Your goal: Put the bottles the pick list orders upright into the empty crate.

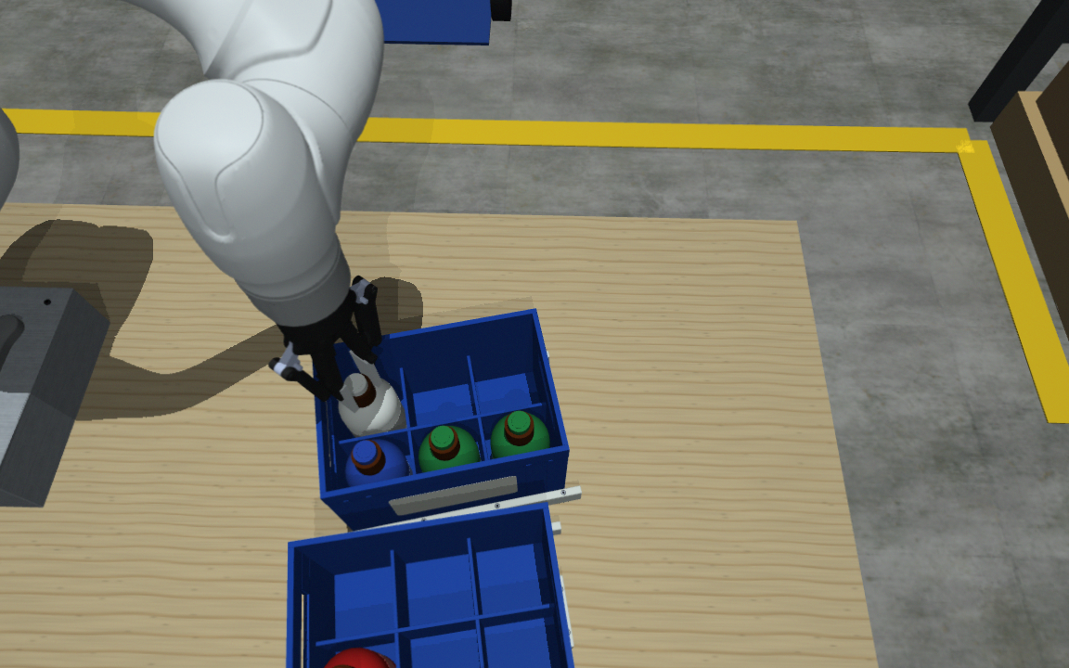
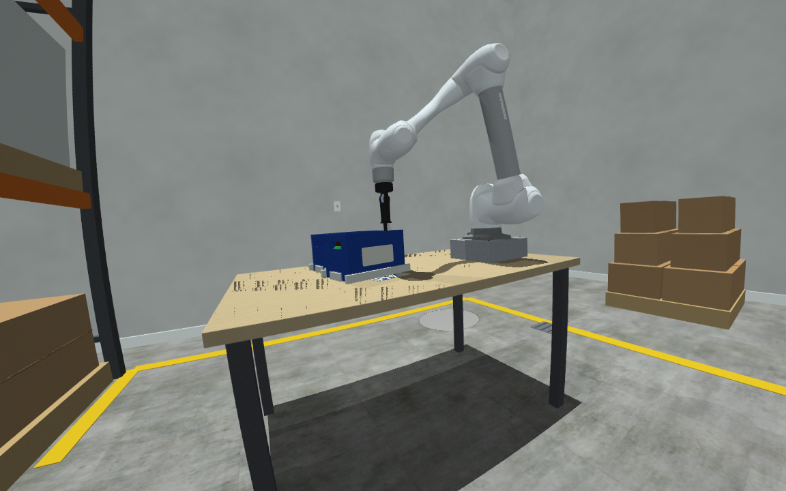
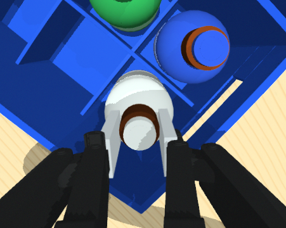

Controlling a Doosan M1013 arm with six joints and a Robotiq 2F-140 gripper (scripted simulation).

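Observation:
My gripper (image 1: 347,378) is shut on the neck of a white bottle (image 1: 367,404), which stands upright in the back-left cell of the far blue crate (image 1: 439,406). The wrist view shows the fingers on both sides of the white bottle's (image 3: 139,101) brown neck. A blue bottle (image 1: 374,461) and two green bottles (image 1: 447,446) (image 1: 519,433) fill that crate's front row. The near blue crate (image 1: 431,594) holds a red bottle (image 1: 355,659) at the picture's lower edge. The pick list is in the exterior view, too small to read.
A thin white strip (image 1: 480,507) lies between the two crates. The arm's grey base block (image 1: 6,390) stands at the table's left. In the exterior view the crates (image 2: 356,251) sit mid-table, with cardboard boxes (image 2: 677,256) on the floor.

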